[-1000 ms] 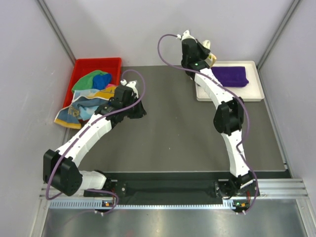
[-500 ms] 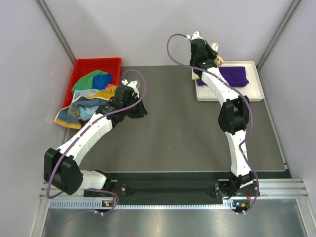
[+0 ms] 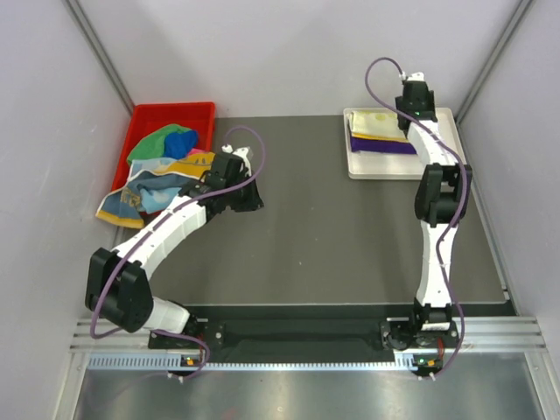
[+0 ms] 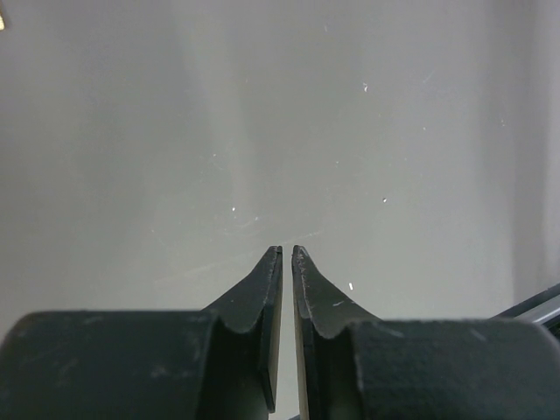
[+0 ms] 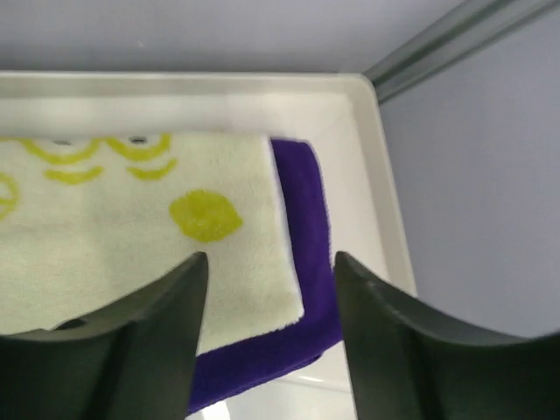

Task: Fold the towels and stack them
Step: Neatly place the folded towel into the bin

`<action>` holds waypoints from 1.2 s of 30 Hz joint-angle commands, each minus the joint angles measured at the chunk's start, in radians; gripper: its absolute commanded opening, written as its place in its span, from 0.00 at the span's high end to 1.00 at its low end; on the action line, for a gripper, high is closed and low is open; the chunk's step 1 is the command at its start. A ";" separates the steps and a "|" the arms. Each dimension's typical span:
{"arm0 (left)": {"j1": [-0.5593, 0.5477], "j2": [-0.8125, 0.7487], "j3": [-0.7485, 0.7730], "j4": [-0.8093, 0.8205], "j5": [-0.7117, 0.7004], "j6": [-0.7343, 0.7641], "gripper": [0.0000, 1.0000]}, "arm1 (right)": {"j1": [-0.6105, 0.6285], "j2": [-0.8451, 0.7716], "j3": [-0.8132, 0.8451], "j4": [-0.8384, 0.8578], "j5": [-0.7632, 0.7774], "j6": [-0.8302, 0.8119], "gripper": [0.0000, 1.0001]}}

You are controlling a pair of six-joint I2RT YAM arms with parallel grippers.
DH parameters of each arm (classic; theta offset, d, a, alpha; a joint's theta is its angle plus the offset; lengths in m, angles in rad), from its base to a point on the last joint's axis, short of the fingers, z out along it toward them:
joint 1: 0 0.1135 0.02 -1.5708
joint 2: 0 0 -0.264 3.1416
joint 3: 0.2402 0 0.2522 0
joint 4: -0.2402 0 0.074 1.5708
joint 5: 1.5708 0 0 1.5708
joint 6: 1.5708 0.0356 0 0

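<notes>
In the white tray (image 3: 402,173) a folded pale yellow towel (image 3: 378,125) with yellow prints lies on top of the folded purple towel (image 3: 385,147). My right gripper (image 3: 415,103) hovers over the tray's far right part. In the right wrist view it (image 5: 271,262) is open, its fingers straddling the yellow towel's (image 5: 149,227) corner and the purple edge (image 5: 302,201), gripping nothing. My left gripper (image 3: 254,199) hovers well above the dark table; its fingers (image 4: 286,249) are shut to a thin slit with nothing between. Several multicoloured towels (image 3: 162,144) are heaped in the red bin (image 3: 175,111).
One multicoloured towel (image 3: 140,197) hangs over the bin's near edge onto the table. Grey walls close in on both sides and behind the tray (image 5: 367,131). The dark mat (image 3: 332,236) lies between the two arms.
My right arm swung right across the tray with the yellow towel, which now lies on the purple one, and its jaws opened. The left arm barely shifted.
</notes>
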 commanded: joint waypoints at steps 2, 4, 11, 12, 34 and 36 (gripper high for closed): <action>0.000 0.009 0.018 0.038 0.001 0.005 0.85 | -0.031 0.026 -0.008 -0.040 -0.178 0.152 0.31; 0.002 0.012 0.021 0.041 -0.001 -0.001 0.85 | -0.077 0.000 -0.022 -0.038 -0.200 0.187 0.23; 0.000 0.014 0.034 0.048 -0.017 -0.009 0.85 | -0.085 -0.128 -0.059 -0.041 -0.188 0.262 0.10; 0.000 0.012 0.037 0.048 -0.021 -0.009 0.85 | -0.085 -0.149 -0.059 -0.053 -0.183 0.276 0.09; 0.014 -0.118 0.044 -0.014 -0.093 0.044 0.80 | 0.062 -1.062 -1.126 0.207 -0.386 0.615 0.00; 0.015 -0.135 0.024 -0.012 -0.102 0.049 0.79 | 0.064 -1.183 -1.214 0.193 -0.377 0.615 0.00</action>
